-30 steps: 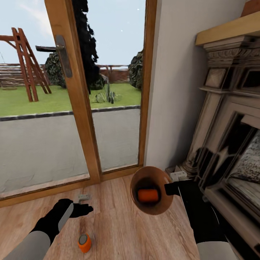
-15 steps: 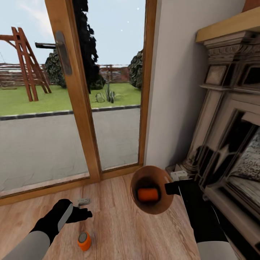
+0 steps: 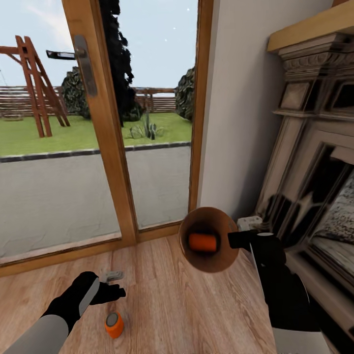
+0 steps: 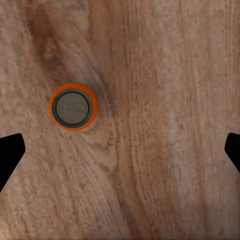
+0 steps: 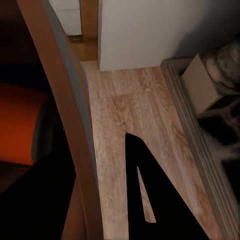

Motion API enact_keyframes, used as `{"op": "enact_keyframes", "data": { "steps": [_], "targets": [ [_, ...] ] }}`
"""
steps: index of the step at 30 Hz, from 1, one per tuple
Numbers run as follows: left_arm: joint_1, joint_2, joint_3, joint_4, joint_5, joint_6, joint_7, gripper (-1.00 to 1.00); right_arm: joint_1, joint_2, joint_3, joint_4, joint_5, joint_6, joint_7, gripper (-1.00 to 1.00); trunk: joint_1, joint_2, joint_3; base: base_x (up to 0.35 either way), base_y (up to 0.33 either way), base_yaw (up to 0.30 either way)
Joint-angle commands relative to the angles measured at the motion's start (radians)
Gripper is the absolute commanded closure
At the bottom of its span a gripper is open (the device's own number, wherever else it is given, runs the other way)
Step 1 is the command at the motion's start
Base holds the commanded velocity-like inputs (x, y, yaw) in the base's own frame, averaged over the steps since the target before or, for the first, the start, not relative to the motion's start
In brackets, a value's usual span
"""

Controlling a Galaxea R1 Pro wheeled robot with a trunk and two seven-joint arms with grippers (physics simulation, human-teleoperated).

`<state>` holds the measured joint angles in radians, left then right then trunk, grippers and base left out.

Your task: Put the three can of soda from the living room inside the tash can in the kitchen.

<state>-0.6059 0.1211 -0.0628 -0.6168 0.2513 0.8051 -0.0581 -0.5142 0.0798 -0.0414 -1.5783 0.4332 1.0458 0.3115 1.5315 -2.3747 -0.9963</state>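
Now the left gripper (image 3: 114, 290) is hovering over the wood floor (image 3: 172, 305) with its jaws spread wide, nothing between them. An orange soda can (image 3: 114, 325) is standing upright on the boards just at the gripper's six o'clock in the head view; in the left wrist view the same can (image 4: 73, 106) is sitting toward ten o'clock, off the line between the two fingertips — so the jaws are not yet centred on it.

Over on the right, the right gripper (image 3: 235, 240) is pinching the rim of the trash can (image 3: 209, 263), holding the bucket tipped so its tan inside is facing the camera. A second orange can (image 3: 202, 242) is lying on its side inside — touching the wall.

As for handling, the standing can looks light, rigid and smooth-sided, likely to slip or topple if nudged off-centre. The sensible hold is probably across the round body at mid-height, jaws squared on either side. The bucket looks stiff and light, though a rim pinch probably lets it swing.
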Motion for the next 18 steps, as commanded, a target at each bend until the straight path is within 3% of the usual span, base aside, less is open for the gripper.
{"op": "enact_keyframes", "data": {
  "steps": [1,14,18],
  "targets": [
    [0.0,0.002,0.001,0.0,0.001,-0.001,-0.001,-1.0,-0.001,0.0,0.001,-0.003,-0.014,0.001,0.0,1.0,0.0,0.0,0.0,0.0,0.0,0.0],
    [0.0,0.009,0.001,-0.006,0.008,-0.014,-0.008,-1.0,0.001,-0.002,0.006,-0.004,-0.02,0.001,0.0,1.0,0.0,0.0,0.0,0.0,0.0,0.003],
    [0.001,0.009,0.001,-0.008,0.008,-0.015,-0.009,-1.0,0.002,-0.003,0.006,-0.003,-0.02,0.001,0.0,1.0,0.0,0.0,0.0,0.0,0.0,0.148]
  ]
}}
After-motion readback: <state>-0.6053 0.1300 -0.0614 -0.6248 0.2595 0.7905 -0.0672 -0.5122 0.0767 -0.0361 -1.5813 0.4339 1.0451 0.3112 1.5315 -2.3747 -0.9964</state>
